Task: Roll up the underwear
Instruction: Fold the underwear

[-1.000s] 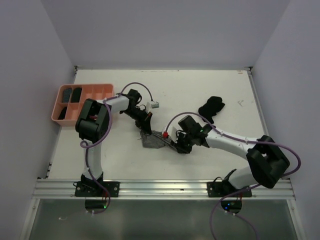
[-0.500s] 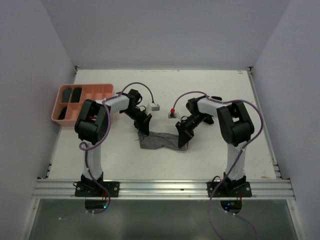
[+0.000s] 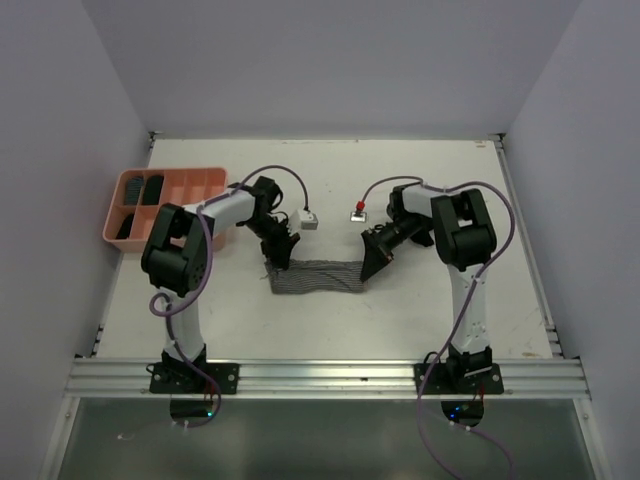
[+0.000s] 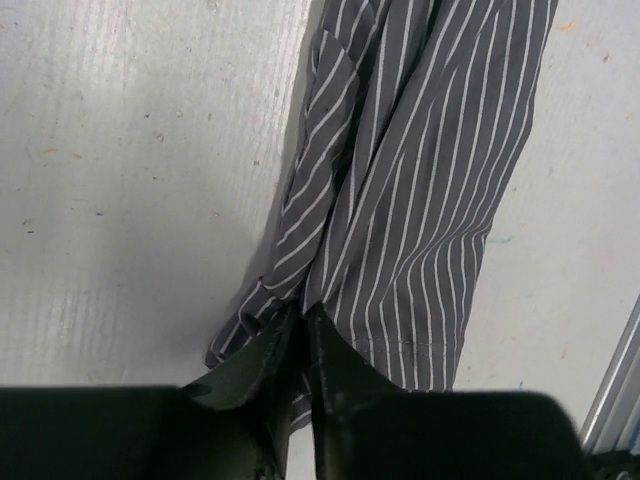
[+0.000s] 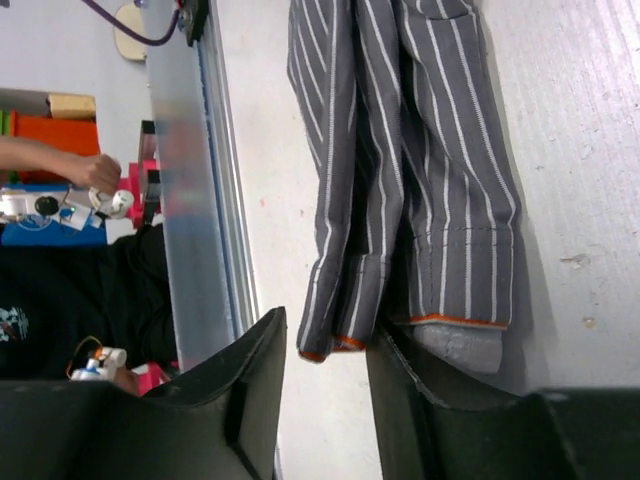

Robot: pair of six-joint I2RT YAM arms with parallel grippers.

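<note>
- Top external: I see the striped underwear (image 3: 318, 277) laid out as a flat strip, right of the pink tray (image 3: 112, 215) and nearer me than it.
- Left gripper (image 3: 278, 262) sits on the strip's tray-side end, right gripper (image 3: 368, 270) on the end away from the tray.
- The wrist views show the jaws. Left is nearly closed, pinching a cloth fold. Right is spread apart, with the orange-edged end lying loose between and nothing gripped.
- A second ago the cloth was bunched up; now it's stretched out.
</note>
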